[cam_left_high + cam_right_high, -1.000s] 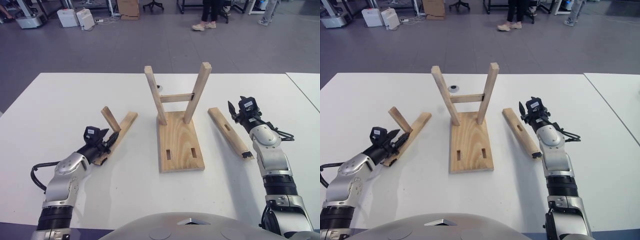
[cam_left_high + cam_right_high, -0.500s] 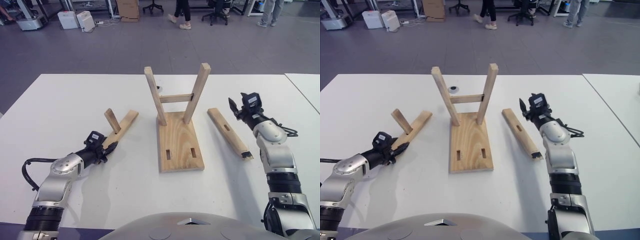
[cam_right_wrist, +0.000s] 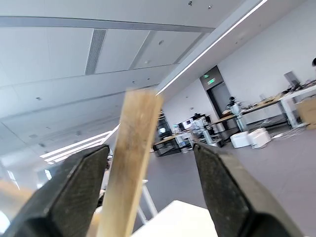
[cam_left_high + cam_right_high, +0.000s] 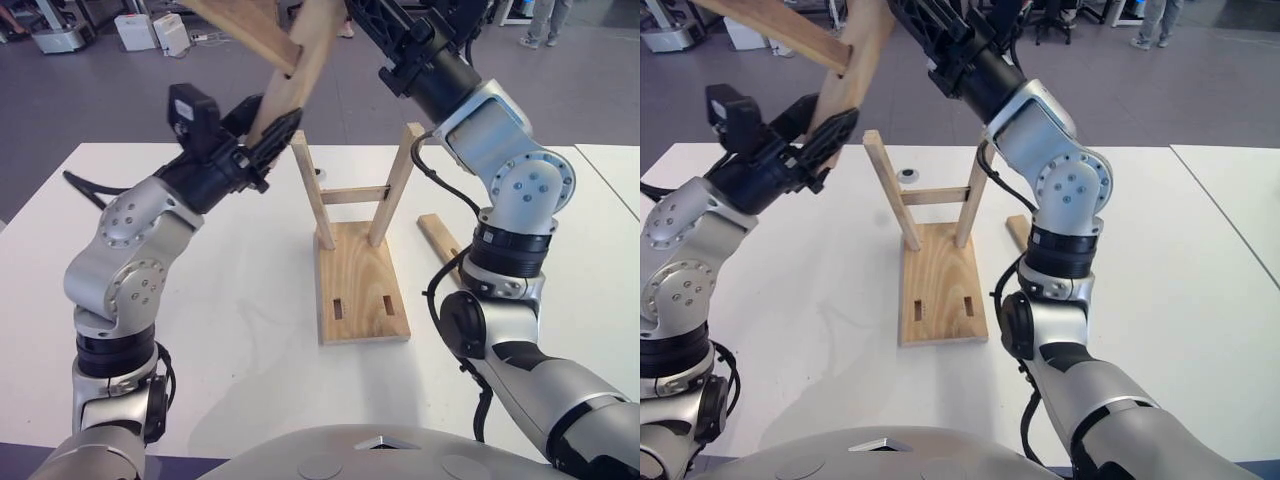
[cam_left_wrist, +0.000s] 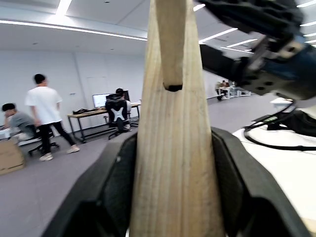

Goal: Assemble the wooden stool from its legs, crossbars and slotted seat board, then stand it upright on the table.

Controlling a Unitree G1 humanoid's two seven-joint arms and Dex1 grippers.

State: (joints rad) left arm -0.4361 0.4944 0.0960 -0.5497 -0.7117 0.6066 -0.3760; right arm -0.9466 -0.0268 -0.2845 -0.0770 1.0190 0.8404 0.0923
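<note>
You've swung both arms up: left tool (image 5: 175, 197) clamps the pale, square-cut leg-and-crossbar piece (image 4: 300, 55); right tool (image 3: 150, 158) gapes around it.

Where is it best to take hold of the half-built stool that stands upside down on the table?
Probably the crossbar between its two legs, from above: it is level and free all round, while the seat board lies flat on the table.
</note>
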